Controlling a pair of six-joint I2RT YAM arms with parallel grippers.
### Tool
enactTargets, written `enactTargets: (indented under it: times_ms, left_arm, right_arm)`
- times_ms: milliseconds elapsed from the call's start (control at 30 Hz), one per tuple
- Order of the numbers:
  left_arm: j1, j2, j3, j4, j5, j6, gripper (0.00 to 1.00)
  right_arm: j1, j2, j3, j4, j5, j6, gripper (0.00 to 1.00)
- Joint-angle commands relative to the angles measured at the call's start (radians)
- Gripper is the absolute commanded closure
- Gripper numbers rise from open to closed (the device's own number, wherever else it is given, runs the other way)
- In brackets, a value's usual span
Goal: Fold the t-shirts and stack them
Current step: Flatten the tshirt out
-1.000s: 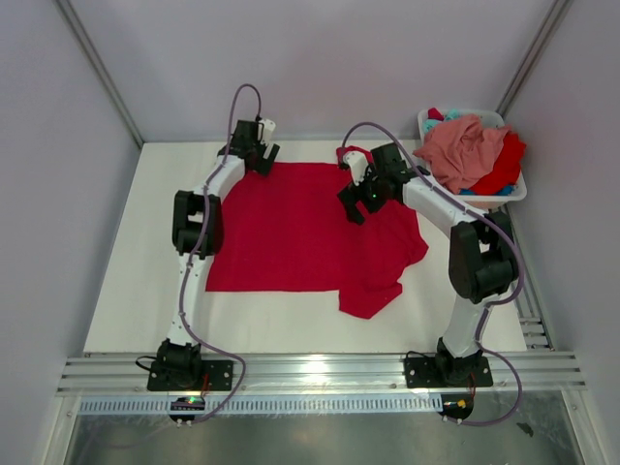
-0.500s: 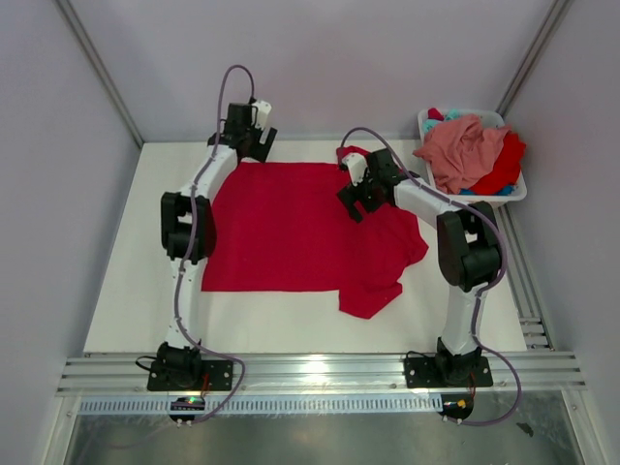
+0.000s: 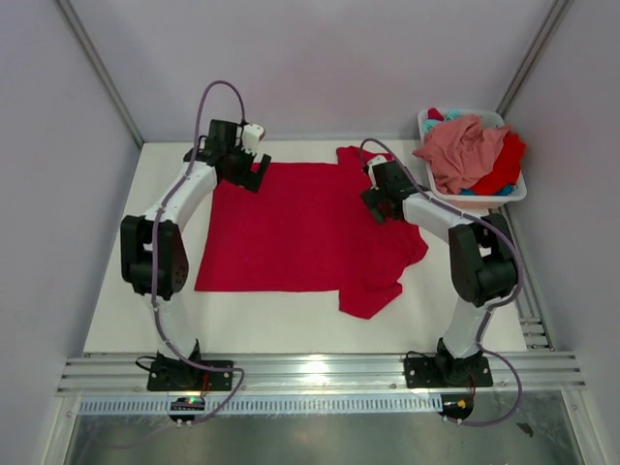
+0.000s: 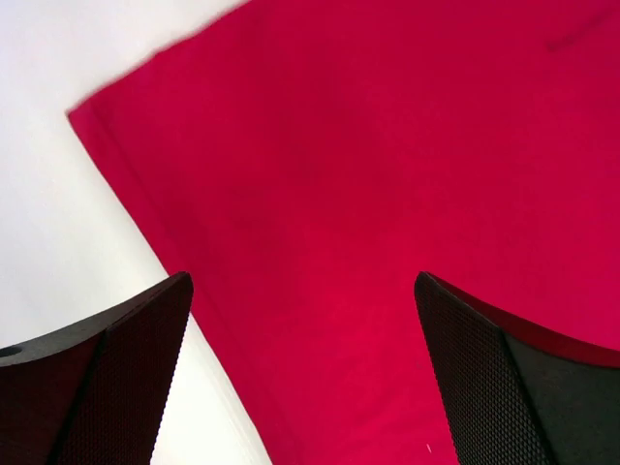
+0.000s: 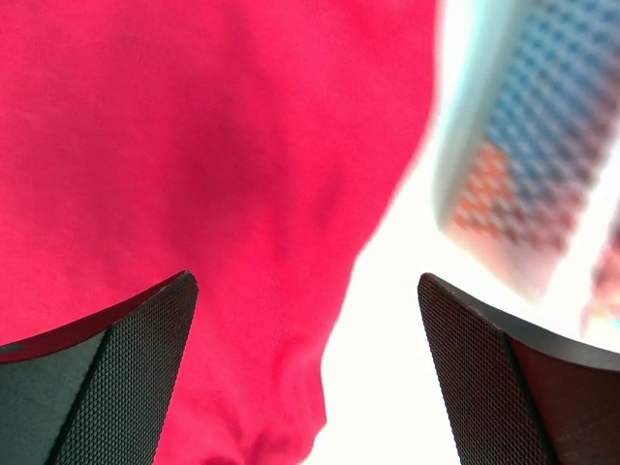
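A bright red t-shirt (image 3: 300, 232) lies spread flat across the middle of the table (image 3: 126, 291), its right sleeve bunched at the near right. My left gripper (image 3: 254, 176) hangs open well above its far left corner. The left wrist view shows that red cloth (image 4: 387, 174) and its edge between the wide black fingers (image 4: 126, 368), with nothing held in the left gripper (image 4: 302, 281). My right gripper (image 3: 378, 205) is open over the shirt's far right edge. The right wrist view shows red cloth (image 5: 194, 174) on the left and the right gripper (image 5: 305, 281) empty. A salmon pink t-shirt (image 3: 465, 150), another red one (image 3: 506, 165) and a bit of teal (image 3: 451, 116) are piled together.
The pile sits in a white plastic basket (image 3: 480, 197) at the far right corner, blurred at the upper right of the right wrist view (image 5: 523, 145). Grey walls close in the table on three sides. A metal rail (image 3: 310, 373) runs along the near edge.
The left arm swung left and its gripper rose from the back edge to well above the shirt's far left corner. The right gripper shifted right toward the shirt's right edge. Both stayed open.
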Motion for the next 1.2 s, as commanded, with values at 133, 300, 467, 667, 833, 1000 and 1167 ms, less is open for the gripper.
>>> enactTargets:
  times_ms: [133,300,467,667,833,1000,1167]
  left_arm:
    - [-0.005,-0.254,-0.288,-0.016,0.157,0.029,0.02]
    - [-0.005,-0.288,-0.394,0.014,0.189,0.008,0.02]
    - [-0.005,-0.336,-0.474,0.086,0.200,-0.025,0.02]
    - [-0.005,-0.348,-0.496,0.106,0.175,-0.042,0.02]
    - [-0.005,-0.386,-0.522,0.121,0.166,-0.046,0.02]
    - [-0.005,-0.385,-0.540,0.114,0.163,-0.037,0.02]
    - [-0.005,-0.385,-0.557,0.112,0.157,-0.023,0.02]
  right_arm:
    - [-0.002,-0.193,-0.165,0.120,0.310,0.074,0.01]
    - [-0.048,-0.156,-0.102,-0.065,0.222,0.172,0.01]
    - [-0.207,-0.191,-0.099,-0.157,-0.067,0.296,0.00]
    - [-0.243,-0.191,-0.146,-0.182,-0.128,0.299,0.01]
    - [-0.253,-0.289,-0.198,-0.243,-0.243,0.298,0.01]
    - [-0.255,-0.374,-0.289,-0.254,-0.349,0.261,0.02]
    - [-0.253,-0.432,-0.317,-0.266,-0.349,0.249,0.01]
